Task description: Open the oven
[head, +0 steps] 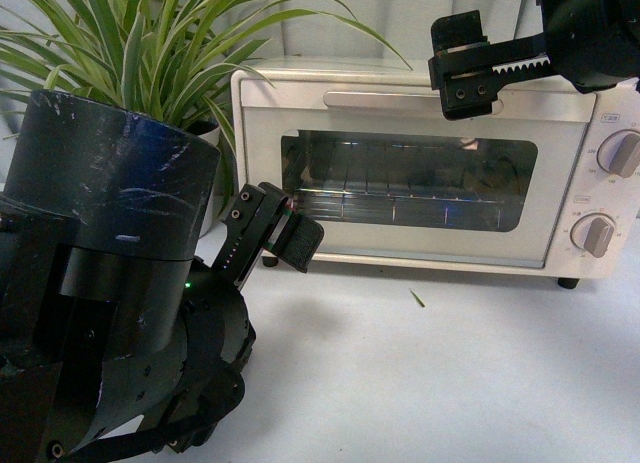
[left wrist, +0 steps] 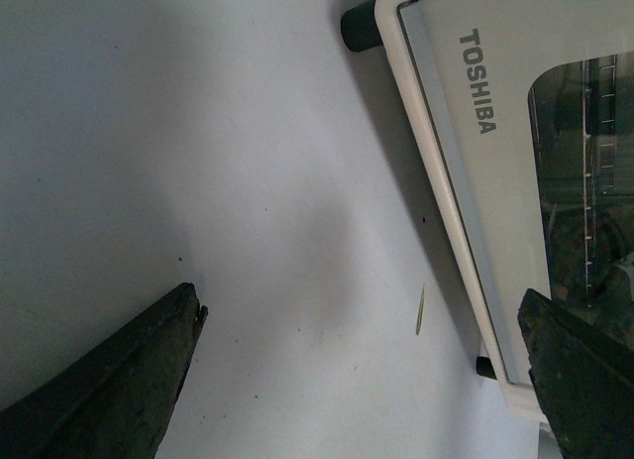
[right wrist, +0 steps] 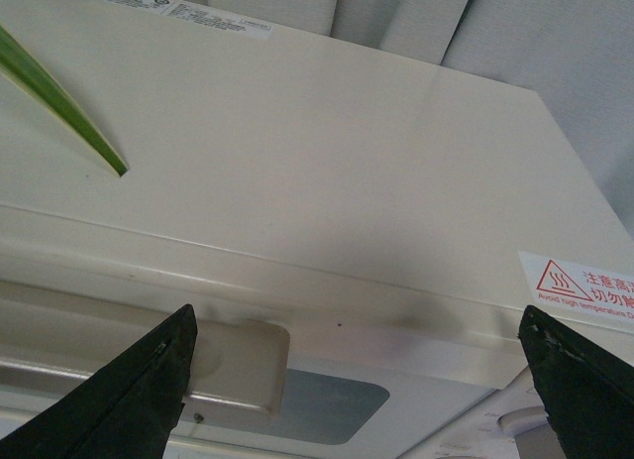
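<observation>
The cream-white TOSHIBA oven (head: 420, 183) stands at the back of the white table, with its glass door shut. Its bar handle (head: 385, 100) runs along the top of the door, and two round knobs (head: 622, 153) sit at the right. My right gripper (head: 462, 65) is open, up by the handle's right end. In the right wrist view the handle (right wrist: 149, 365) lies below the oven's top (right wrist: 297, 152), between the spread fingers (right wrist: 129, 400). My left gripper (head: 275, 228) is open and empty, low by the oven's lower left corner. The left wrist view shows the door (left wrist: 475, 82).
A potted plant (head: 150, 53) with long green leaves stands left of the oven, and one leaf (right wrist: 59, 102) lies over the oven's top. A small leaf scrap (head: 417, 299) lies on the table before the oven. A grey curtain hangs behind. The oven's black foot (left wrist: 357, 28) rests on the table.
</observation>
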Controlling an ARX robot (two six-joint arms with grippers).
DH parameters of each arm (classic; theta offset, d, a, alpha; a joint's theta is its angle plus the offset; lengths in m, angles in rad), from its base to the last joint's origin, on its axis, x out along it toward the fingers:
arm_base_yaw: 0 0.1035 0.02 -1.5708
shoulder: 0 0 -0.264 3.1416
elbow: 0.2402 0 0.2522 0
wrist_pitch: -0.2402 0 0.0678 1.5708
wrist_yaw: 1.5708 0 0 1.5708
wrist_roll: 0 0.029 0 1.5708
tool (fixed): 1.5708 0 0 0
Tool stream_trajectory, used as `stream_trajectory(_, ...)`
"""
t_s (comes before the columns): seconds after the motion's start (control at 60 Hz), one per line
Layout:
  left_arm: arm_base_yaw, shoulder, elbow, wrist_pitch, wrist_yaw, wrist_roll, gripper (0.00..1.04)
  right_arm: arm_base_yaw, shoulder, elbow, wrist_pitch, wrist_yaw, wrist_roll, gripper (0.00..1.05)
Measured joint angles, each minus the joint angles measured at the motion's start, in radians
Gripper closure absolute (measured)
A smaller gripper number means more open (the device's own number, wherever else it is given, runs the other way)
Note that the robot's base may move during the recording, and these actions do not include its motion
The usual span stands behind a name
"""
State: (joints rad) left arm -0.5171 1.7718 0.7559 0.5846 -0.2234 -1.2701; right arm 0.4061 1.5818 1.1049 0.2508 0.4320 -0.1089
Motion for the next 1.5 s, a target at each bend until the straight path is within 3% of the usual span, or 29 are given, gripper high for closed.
stream_trajectory(0.633, 0.004, -0.001, -0.004, 0.001, 0.004, 0.000, 0.07, -0.005, -0.011, 0.011, -0.122, -0.107, -0.025, 0.09)
stream_trajectory(1.167, 0.005, -0.001, -0.006, 0.005, 0.004, -0.004, 0.07, -0.003, -0.193, -0.237, -0.074, -0.269, -0.048, 0.09)
stream_trajectory(1.5, 0.005, -0.002, -0.009, 0.005, 0.004, -0.006, 0.07, -0.011, -0.427, -0.410, -0.029, -0.296, 0.027, 0.09)
